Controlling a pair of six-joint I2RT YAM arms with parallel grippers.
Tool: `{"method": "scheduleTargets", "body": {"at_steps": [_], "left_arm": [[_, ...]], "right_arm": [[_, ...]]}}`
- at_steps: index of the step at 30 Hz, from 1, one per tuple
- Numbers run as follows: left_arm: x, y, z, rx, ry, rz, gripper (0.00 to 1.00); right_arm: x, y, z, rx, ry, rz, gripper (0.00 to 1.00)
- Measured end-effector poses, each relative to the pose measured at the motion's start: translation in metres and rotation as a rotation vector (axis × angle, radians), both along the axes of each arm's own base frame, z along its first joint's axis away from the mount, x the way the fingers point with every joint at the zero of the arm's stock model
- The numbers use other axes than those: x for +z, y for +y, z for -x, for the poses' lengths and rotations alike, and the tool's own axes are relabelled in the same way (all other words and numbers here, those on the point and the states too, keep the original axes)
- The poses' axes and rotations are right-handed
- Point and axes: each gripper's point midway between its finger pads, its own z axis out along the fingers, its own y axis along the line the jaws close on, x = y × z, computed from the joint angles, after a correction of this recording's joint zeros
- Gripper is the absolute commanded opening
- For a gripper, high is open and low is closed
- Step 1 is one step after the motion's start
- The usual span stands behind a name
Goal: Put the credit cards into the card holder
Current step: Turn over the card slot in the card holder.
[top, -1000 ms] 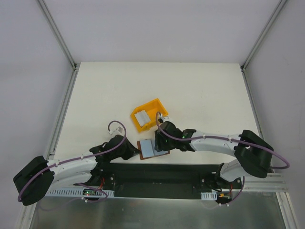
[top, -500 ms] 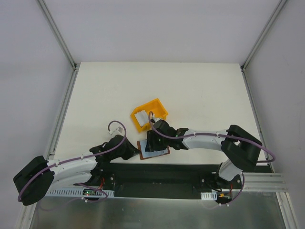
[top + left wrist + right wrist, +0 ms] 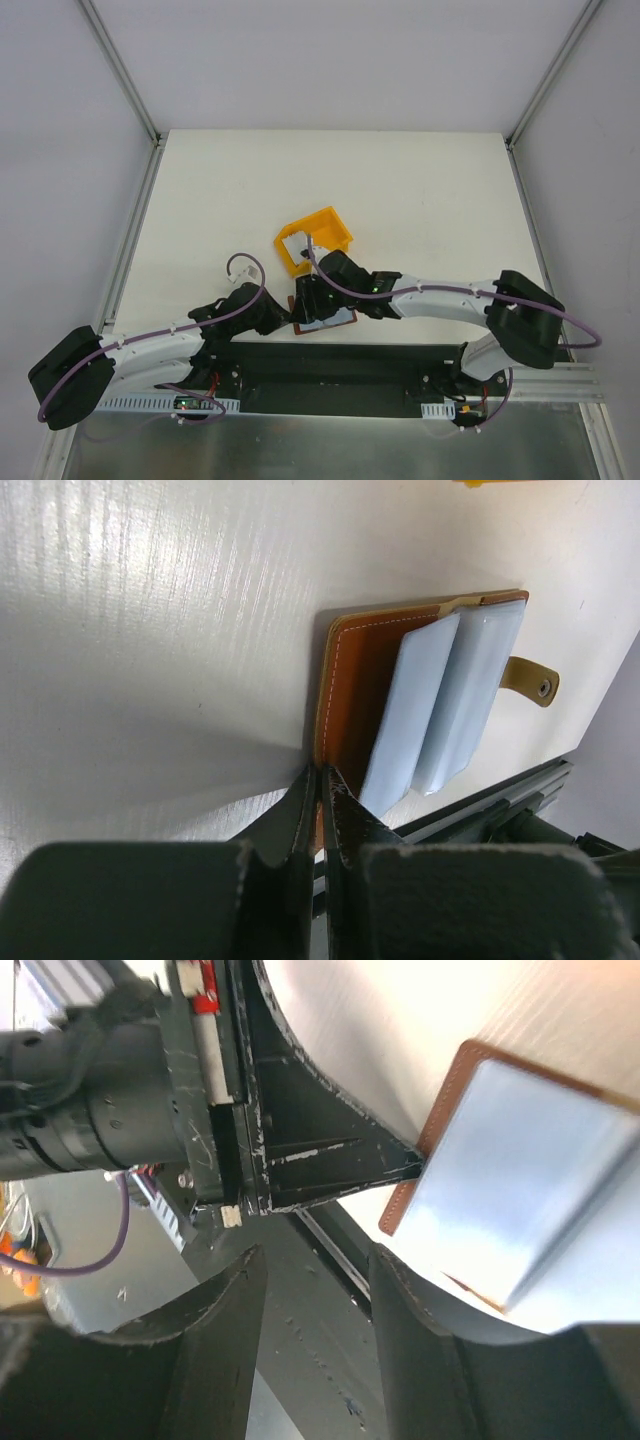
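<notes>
The card holder [image 3: 440,705] lies open near the table's front edge, brown with grey-blue sleeves and a snap tab [image 3: 530,680]. My left gripper [image 3: 322,777] is shut on its brown left border, seen from above as the left gripper [image 3: 288,318] beside the card holder [image 3: 338,322]. My right gripper [image 3: 303,298] hovers over the holder's left part. In its wrist view the right gripper [image 3: 315,1330] stands open with nothing between its fingers, and the card holder [image 3: 520,1170] lies beyond its right finger. A white credit card [image 3: 294,244] lies in the yellow bin.
The yellow bin [image 3: 335,228] stands just behind the card holder, close to the right arm's wrist. The black base rail [image 3: 330,362] runs along the table's near edge right below the holder. White table surface [image 3: 400,190] stretches behind the bin.
My right gripper has moved from over the card holder's right part leftward, and now sits over the card holder's left part. The left gripper has kept its grip and place.
</notes>
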Motion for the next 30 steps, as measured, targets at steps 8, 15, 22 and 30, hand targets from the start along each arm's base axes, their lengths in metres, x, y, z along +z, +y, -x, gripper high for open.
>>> {"method": "scheduleTargets", "body": {"at_steps": [8, 15, 22, 30], "left_arm": [[0.000, 0.000, 0.000, 0.004, 0.003, 0.002, 0.00], [0.000, 0.000, 0.000, 0.001, 0.002, 0.001, 0.00], [0.000, 0.000, 0.000, -0.004, 0.000, -0.004, 0.00], [0.000, -0.002, -0.001, -0.007, 0.003, -0.013, 0.00]], "right_arm": [[0.017, -0.045, -0.034, -0.202, -0.155, 0.066, 0.50], [-0.031, -0.082, -0.040, -0.293, -0.095, 0.236, 0.51], [-0.052, -0.082, -0.037, -0.296, -0.052, 0.312, 0.49], [-0.051, -0.048, -0.029, -0.215, -0.042, 0.304, 0.48]]}}
